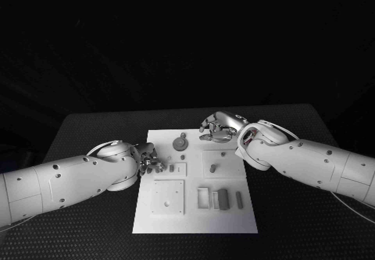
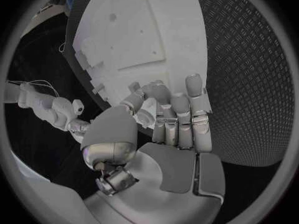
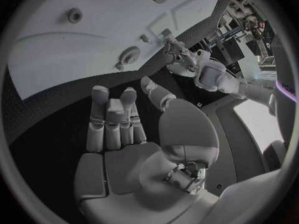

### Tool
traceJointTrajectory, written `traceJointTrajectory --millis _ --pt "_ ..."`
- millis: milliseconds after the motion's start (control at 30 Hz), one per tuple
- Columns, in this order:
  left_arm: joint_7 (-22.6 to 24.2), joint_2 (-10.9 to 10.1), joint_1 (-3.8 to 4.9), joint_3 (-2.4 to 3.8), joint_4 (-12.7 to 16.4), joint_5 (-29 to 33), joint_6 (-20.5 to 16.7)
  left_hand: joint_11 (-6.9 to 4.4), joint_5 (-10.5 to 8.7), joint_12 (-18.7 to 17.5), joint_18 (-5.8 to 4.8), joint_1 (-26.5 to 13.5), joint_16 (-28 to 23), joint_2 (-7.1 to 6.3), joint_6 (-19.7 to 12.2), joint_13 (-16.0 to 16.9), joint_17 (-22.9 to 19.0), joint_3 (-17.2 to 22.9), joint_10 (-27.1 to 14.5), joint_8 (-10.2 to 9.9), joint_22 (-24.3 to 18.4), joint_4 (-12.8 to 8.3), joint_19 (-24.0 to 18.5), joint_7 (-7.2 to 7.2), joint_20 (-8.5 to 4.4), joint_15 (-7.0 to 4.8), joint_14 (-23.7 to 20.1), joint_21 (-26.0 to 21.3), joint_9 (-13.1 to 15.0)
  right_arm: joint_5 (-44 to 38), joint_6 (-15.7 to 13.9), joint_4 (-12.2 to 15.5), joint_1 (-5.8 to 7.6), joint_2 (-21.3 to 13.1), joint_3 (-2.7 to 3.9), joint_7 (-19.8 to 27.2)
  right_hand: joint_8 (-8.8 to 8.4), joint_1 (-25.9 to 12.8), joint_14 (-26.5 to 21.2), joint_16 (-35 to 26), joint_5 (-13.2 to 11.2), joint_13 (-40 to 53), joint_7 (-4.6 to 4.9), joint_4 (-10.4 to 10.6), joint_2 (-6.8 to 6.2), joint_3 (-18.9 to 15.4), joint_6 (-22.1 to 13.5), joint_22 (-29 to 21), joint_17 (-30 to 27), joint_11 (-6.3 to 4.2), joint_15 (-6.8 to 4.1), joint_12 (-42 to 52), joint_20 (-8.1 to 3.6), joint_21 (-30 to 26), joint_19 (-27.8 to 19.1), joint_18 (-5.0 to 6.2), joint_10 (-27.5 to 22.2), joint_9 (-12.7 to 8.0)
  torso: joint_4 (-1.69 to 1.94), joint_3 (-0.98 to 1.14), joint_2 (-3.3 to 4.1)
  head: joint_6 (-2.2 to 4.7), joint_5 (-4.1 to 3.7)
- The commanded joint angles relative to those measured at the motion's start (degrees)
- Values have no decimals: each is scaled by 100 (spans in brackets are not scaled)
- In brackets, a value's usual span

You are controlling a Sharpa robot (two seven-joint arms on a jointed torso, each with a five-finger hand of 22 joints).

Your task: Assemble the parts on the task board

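Observation:
The white task board (image 1: pixel 195 216) lies in the middle of the black table. A grey gear (image 1: pixel 180 143) sits near its far edge, with a small peg (image 1: pixel 184 135) just behind it. Small grey pieces (image 1: pixel 172 168) stand in the middle row, and long bars (image 1: pixel 224 199) lie in slots at the near right. My left hand (image 1: pixel 147 160) hovers at the board's left edge, fingers curled, most likely around a small piece. My right hand (image 1: pixel 221 126) hangs over the far right corner, empty (image 3: pixel 118 129). The right wrist view shows the gear (image 3: pixel 129 55) and the board (image 3: pixel 69 50).
Black textured table (image 1: pixel 94 124) surrounds the board on all sides. A square plate (image 1: pixel 168 196) with small holes occupies the board's near left. Both white forearms reach in low across the table's sides.

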Motion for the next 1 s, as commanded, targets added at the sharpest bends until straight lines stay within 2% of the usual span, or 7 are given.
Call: traceJointTrajectory --millis 33,133,167,300,467,1000 --pt "-47 12 -40 -32 -8 43 164 -34 -33 0 -70 -88 3 -152 -5 6 6 -5 -1 -27 109 65 1 31 -38 -26 27 32 -26 9 44 6 -3 -1 2 46 -25 -62 33 -37 22 2 35 30 -6 -8 -5 82 8 1 -22 -6 -51 -24 6 86 -52 8 0 1 2 -2 -1" --pt "-46 15 -40 -32 -11 55 145 -35 -99 -5 -67 -170 -1 -242 -6 9 7 -30 0 -31 107 180 0 28 -42 -30 27 26 -28 9 44 5 -3 -1 2 46 -26 -63 32 -37 22 2 35 30 -7 -9 -6 82 8 1 -22 -7 -50 -25 6 86 -53 8 0 -1 1 -3 -2" --pt "-46 18 -40 -32 -18 64 126 -37 -411 -9 -59 -223 -3 -308 -10 11 9 -37 -1 -34 104 280 -2 22 -50 -36 26 18 -29 9 44 5 -3 -2 2 45 -26 -63 32 -37 22 2 35 31 -7 -9 -6 82 8 1 -22 -7 -50 -25 6 86 -53 8 0 0 0 -3 -3" --pt "-47 16 -40 -32 -35 73 102 -42 -699 -13 -56 -336 -7 -458 -16 19 14 -30 -1 -40 103 537 -1 21 -58 -50 25 4 -32 9 42 -1 -3 -6 2 44 -27 -64 32 -37 22 2 36 31 -7 -9 -7 82 9 2 -22 -7 -50 -25 5 86 -53 8 -1 1 1 -2 -1" --pt "-40 18 -40 -32 -36 75 105 -46 -730 -14 -55 -361 -5 -576 -18 25 18 -27 0 -38 104 663 1 21 -62 -56 26 -1 -29 9 45 1 -3 -6 2 44 -28 -63 32 -38 22 2 36 31 -8 -8 -7 82 9 2 -22 -7 -51 -25 5 86 -53 9 -3 2 2 -5 -6" --pt "-18 -7 -40 -29 -27 82 7 -49 -737 -12 -53 -392 3 -750 -26 43 29 3 0 -26 108 1012 9 18 -70 -65 24 -7 -12 9 44 -2 -6 -9 2 42 -29 -62 32 -39 22 2 36 31 -9 -8 -7 82 9 2 -21 -6 -51 -26 5 86 -53 11 0 0 1 2 -13"
